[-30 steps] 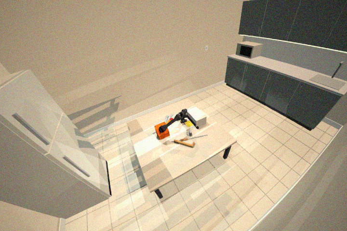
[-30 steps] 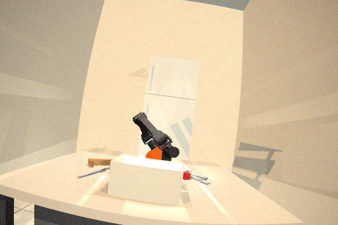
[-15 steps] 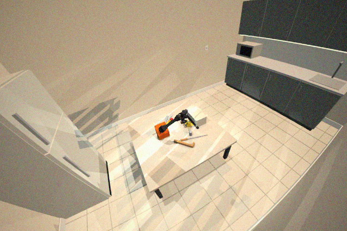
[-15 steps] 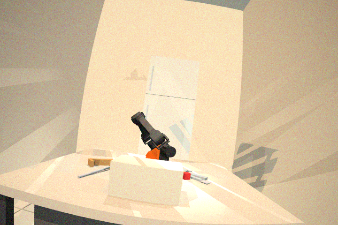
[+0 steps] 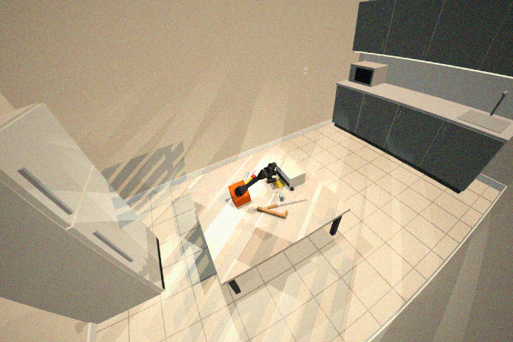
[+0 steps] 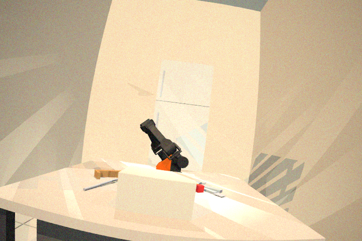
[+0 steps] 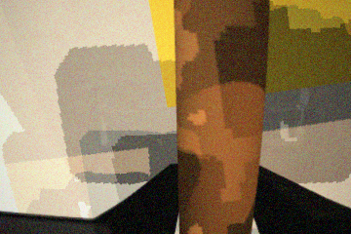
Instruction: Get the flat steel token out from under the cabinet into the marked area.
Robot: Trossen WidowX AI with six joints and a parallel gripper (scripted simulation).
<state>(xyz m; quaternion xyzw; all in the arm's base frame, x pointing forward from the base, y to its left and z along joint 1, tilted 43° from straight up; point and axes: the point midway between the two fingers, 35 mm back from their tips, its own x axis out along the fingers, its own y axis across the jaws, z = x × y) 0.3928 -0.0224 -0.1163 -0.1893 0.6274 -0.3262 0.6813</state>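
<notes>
My gripper (image 5: 271, 179) (image 7: 212, 173) is shut on a brown wooden handle (image 7: 219, 117), which stands up through the middle of the wrist view. In the top view it is low, just in front of the cream cabinet (image 5: 292, 173) (image 6: 156, 196); the cabinet hides it in the exterior view. A yellow patch (image 5: 279, 184) (image 7: 310, 63), apparently the marked area, lies under and beside the handle. A grey band (image 7: 310, 109) runs along it. The held tool's far end cannot be made out. I cannot make out the steel token; the vent slots are too small to read.
A wooden hammer-shaped tool (image 5: 272, 211) (image 6: 106, 173) and a thin rod (image 5: 293, 201) (image 6: 100, 184) with a wooden handle lie on the table. A small grey block (image 5: 281, 196) is nearby. A red block (image 5: 254, 176) (image 6: 199, 188) and grey bars (image 6: 213, 189) lie beyond the orange base (image 5: 241, 199) (image 6: 164, 164).
</notes>
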